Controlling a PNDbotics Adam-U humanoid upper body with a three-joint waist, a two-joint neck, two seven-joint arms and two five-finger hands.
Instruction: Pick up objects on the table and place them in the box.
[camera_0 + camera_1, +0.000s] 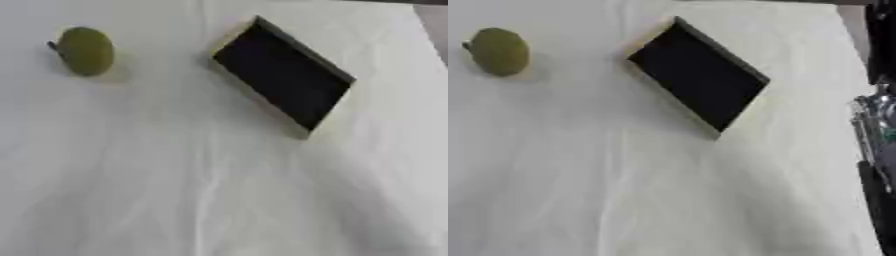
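1. Hands: neither hand shows in either view. Only a black and silver section of the right arm (877,130) runs down the right edge of the right eye view, so finger position cannot be told for either hand.
2. Task object: a green, rounded, fruit-like object (86,51) with a short dark stem lies at the far left of the table (219,200), on the white cloth, untouched.
3. Box: the box (282,75), shallow, dark inside with pale walls, sits askew at the far centre-right, well apart from the object. Its interior appears to hold nothing, so the placing step is judged not yet done.
4. Risk, rolling: the rounded object may roll away if fingers touch it off-centre.
5. Risk, cloth: the cloth is wrinkled; a dragging hand may bunch it and shift the object or the box.
6. Risk, box: its tilted wall may catch the object on release.
7. Obstructions: nothing lies between object and box.
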